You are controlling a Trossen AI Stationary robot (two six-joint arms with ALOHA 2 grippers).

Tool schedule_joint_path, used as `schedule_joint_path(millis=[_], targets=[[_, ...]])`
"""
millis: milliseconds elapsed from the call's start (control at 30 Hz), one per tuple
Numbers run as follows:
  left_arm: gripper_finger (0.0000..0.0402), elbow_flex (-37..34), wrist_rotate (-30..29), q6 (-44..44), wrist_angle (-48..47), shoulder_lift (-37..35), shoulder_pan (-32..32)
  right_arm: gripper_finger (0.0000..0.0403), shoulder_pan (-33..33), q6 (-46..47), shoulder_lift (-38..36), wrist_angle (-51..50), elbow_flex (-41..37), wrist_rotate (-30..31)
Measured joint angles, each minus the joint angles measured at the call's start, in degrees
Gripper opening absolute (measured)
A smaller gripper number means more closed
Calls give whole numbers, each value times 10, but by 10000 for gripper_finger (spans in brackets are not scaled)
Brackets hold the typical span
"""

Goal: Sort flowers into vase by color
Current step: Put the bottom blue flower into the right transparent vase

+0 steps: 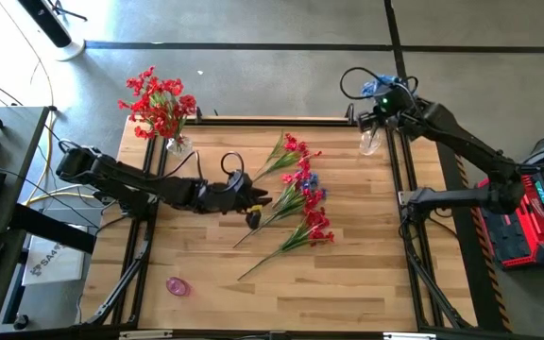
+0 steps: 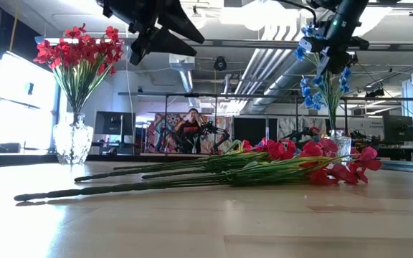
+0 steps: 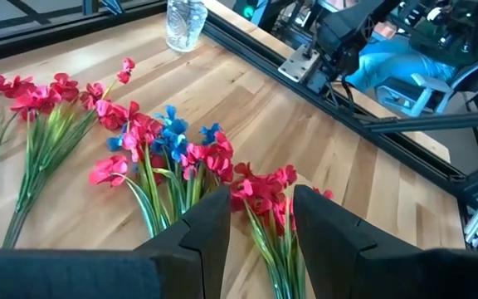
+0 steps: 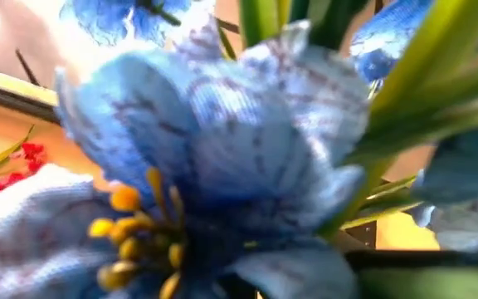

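Observation:
Several sprays with green stems lie flat in a loose pile point(image 1: 296, 203) at mid table, mostly red, with one light blue cluster point(image 3: 171, 133) among them. My left gripper point(image 3: 260, 223) hangs open over the stem side of the pile point(image 1: 255, 210), its fingers above a red spray and clear of it. A glass vase with red flowers point(image 1: 159, 109) stands at the far left edge. A second glass vase point(image 1: 370, 142) at the far right holds blue flowers point(image 2: 326, 89). My right gripper point(image 1: 383, 100) is among those blue blooms; blooms fill the right wrist view.
A small pink object point(image 1: 178, 285) lies on the near left part of the table. Black frame rails point(image 1: 397, 179) run along the right and far edges. Bare wood point(image 1: 348, 283) lies toward the near edge. A person point(image 2: 191, 125) sits far back in the room.

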Motion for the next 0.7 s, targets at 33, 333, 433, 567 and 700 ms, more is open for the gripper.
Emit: schedule_joint_path(millis=[33, 333, 433, 567, 700], targets=[[119, 0, 0, 0, 0, 0, 2, 0, -5, -3, 0, 4, 0, 0], [119, 0, 5, 4, 0, 0, 12, 0, -40, -17, 0, 7, 0, -32], [119, 0, 5, 9, 0, 0, 14, 0, -40, -8, 0, 0, 0, -35], [119, 0, 6, 9, 0, 0, 22, 0, -41, 3, 7, -5, 0, -28], [119, 0, 6, 9, 0, 0, 31, 3, -41, -5, 26, -1, 0, -28]])
